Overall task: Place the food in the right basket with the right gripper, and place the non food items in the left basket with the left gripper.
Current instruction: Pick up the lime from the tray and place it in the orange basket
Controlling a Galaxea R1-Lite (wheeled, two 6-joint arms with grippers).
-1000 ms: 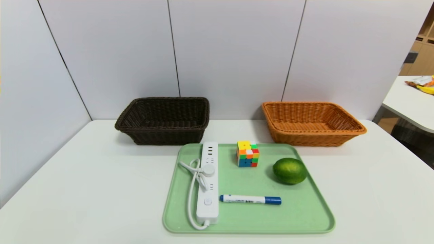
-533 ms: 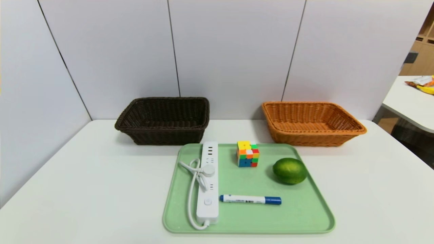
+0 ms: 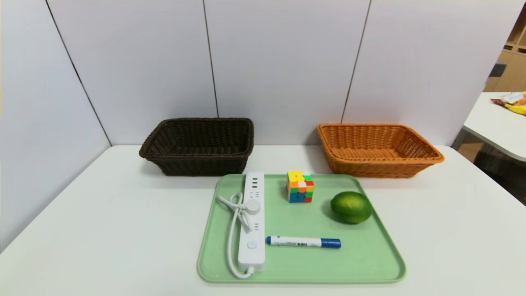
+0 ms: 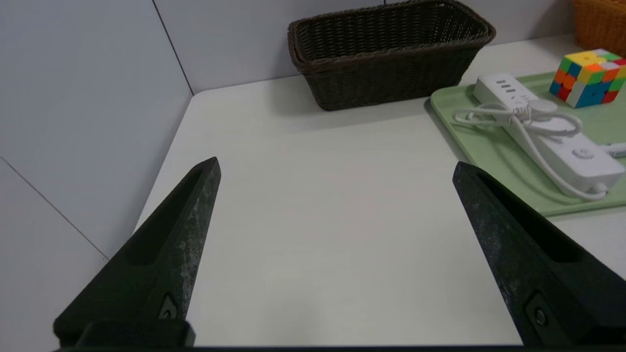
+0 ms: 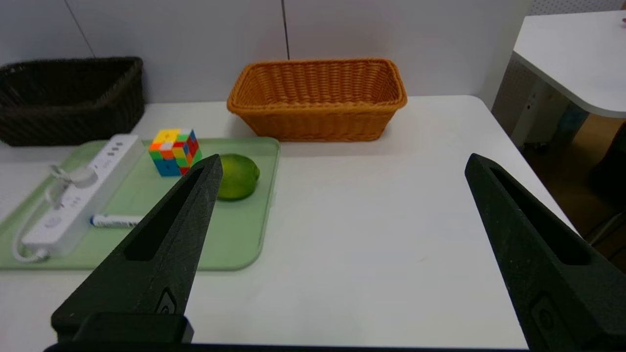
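We start from the lime (image 3: 351, 207), which sits on the green tray (image 3: 370, 263) near its right edge, just in front of the orange basket (image 3: 378, 150) and beside the puzzle cube (image 3: 300, 186); the marker (image 3: 303, 242) lies on the tray in front of the lime, and the power strip (image 3: 252, 222) runs along the tray's left side, its far end toward the dark basket (image 3: 199, 146); nothing is in either basket, so we judge the sorting not yet begun. To do the first pick well, we would bring the right gripper (image 5: 342, 166), its fingers spread wide and holding nothing, down over the lime from the side away from the cube, and close gently, since a round glossy fruit may roll or slip; the lift must clear the orange basket's flared rim. The left gripper (image 4: 335, 168) is likewise spread wide and empty, over bare table to the left of the tray, well apart from the lime. The head view shows the whole tray and both baskets but neither gripper; only the wrist views show the fingers, and the right wrist view alone shows the lime partly hidden behind one finger.
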